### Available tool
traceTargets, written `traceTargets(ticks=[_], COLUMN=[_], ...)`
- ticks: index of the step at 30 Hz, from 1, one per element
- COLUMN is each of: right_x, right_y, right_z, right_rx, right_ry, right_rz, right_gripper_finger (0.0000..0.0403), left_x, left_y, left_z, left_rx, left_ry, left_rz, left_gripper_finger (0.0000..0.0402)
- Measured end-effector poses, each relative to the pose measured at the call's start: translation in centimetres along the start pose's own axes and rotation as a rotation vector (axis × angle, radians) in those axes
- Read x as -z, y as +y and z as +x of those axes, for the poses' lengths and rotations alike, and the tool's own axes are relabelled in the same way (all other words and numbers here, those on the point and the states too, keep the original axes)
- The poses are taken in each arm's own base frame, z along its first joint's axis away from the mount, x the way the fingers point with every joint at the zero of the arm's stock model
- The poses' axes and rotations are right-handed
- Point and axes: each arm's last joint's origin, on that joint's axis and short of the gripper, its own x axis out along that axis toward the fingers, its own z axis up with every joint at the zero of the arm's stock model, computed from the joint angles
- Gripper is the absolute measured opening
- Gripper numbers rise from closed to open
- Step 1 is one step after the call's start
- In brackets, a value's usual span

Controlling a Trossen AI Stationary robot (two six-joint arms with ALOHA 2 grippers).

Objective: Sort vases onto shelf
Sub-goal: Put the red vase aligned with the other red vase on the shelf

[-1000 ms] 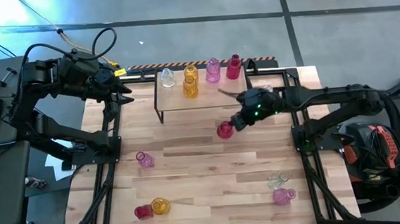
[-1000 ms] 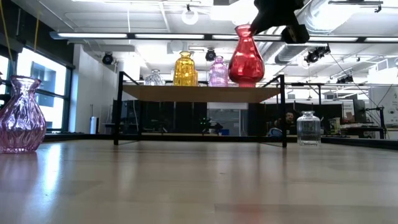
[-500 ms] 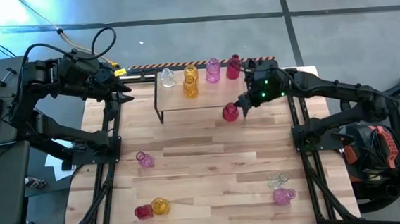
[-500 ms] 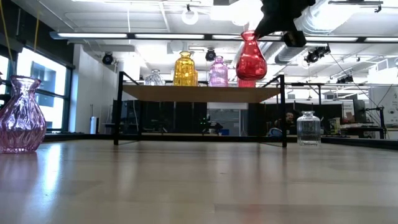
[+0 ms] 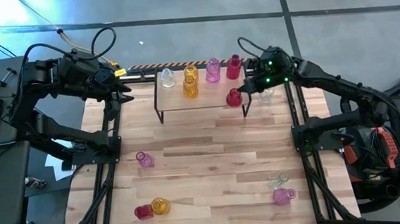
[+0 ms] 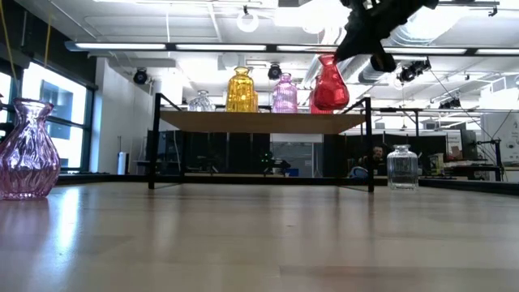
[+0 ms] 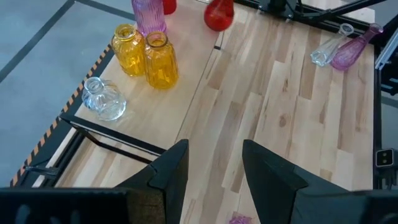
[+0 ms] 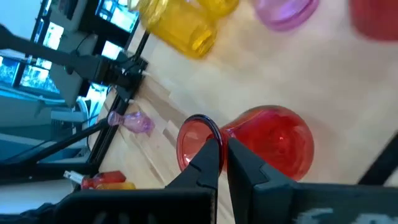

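Note:
The shelf [image 5: 199,94] stands at the table's far middle. On its top stand a clear vase [image 5: 166,77], two amber vases [image 5: 190,81], a pink vase [image 5: 213,70] and a red vase [image 5: 233,66]. My right gripper [image 5: 244,92] is shut on another red vase [image 5: 233,97] over the shelf's near right corner. In the low view this vase [image 6: 328,84] is tilted, close above the shelf top [image 6: 259,121]. My left gripper [image 5: 124,96] waits open, up at the table's far left, with nothing between its fingers [image 7: 174,168]. My right gripper pinches the red vase's rim [image 8: 214,138] at the mouth, one finger over the opening and the other outside on the neck. The fingers come slanting down from the table's right. The vase hangs tilted below them; whether its base touches the shelf top I cannot tell.
A clear vase [image 5: 266,93] stands on the table just right of the shelf. A pink vase [image 5: 145,159] stands at the middle left. A red [image 5: 143,211] and an amber vase [image 5: 160,206] are near left; a clear [image 5: 278,180] and a pink one [image 5: 283,196] near right.
My right gripper has carried the red vase from above the table in front of the shelf toward the far right, to over the shelf's near right corner, staying shut on the rim. The vase has stayed lifted and tips more than before.

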Motion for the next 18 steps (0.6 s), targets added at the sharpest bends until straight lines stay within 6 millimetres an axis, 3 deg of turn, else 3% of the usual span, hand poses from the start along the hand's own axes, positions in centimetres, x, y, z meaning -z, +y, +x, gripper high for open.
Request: traceTargets(ticks=[9,18], right_x=[-1.9,-3.0], right_y=[-2.3,-3.8], right_z=[-1.2,-0.4], right_rx=[-0.008,-0.015], right_ry=[-0.041,-0.023], right_rz=[0.035,0.047], right_gripper_finger=[0.0,0.0], left_x=[-0.2,-0.6], left_y=[0.0,-0.1], left_z=[0.3,1.0], left_rx=[-0.001,-0.003], left_ry=[0.008,0.027], left_rz=[-0.016,-0.015], left_gripper_finger=[0.014,0.014])
